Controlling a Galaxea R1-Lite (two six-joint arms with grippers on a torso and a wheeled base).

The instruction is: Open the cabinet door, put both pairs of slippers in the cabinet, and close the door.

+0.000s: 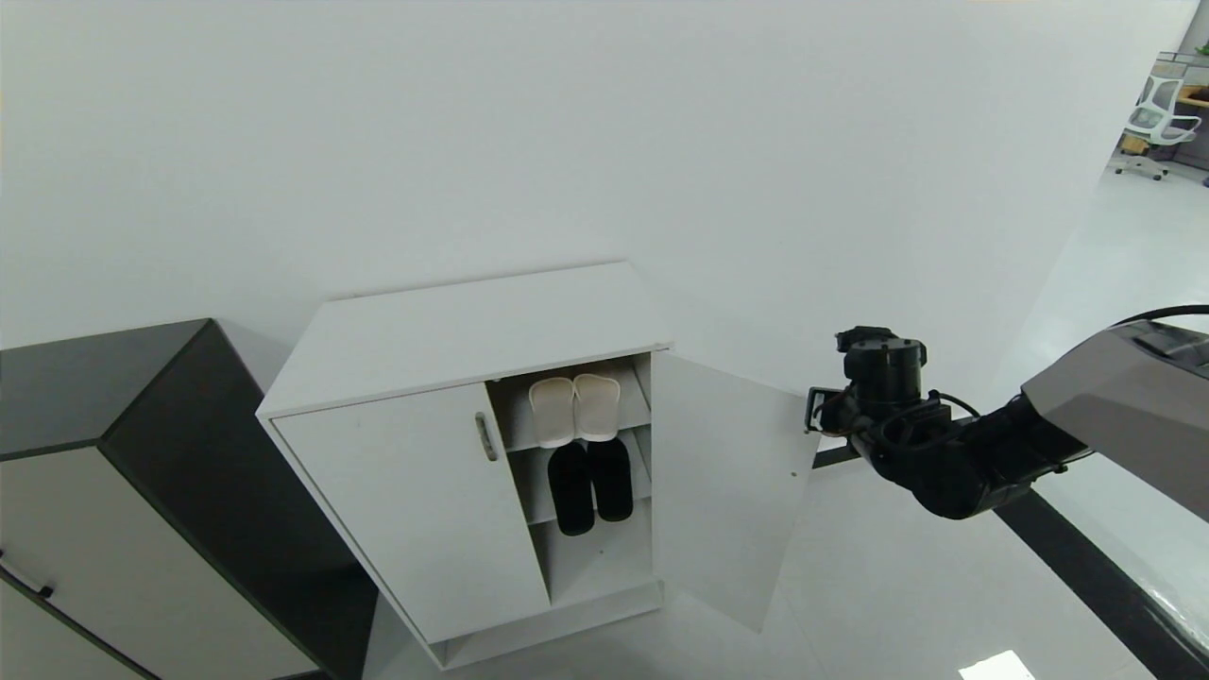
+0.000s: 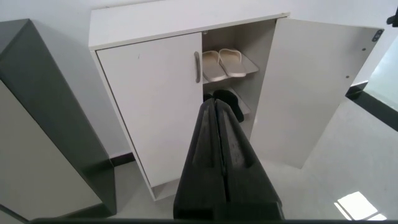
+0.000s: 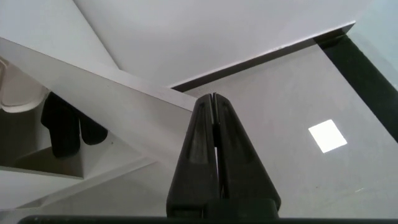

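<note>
Inside, white slippers [image 1: 574,409] above black slippers [image 1: 591,482].

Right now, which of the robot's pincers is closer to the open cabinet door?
Right. The right pincer sits just beside the outer edge of the open door; the left pincer hangs back in front of the cabinet, well short of it.

cabinet [image 1: 453,340] against wall, second cabinet [image 1: 113,444] to its left | right door [image 1: 727,482] swung out to the right | upper slippers [image 1: 574,408] on top shelf, lower slippers [image 1: 590,484] on shelf directly beneath, 2 pairs inside | right gripper [image 1: 812,411] just beside right door's free edge
</note>
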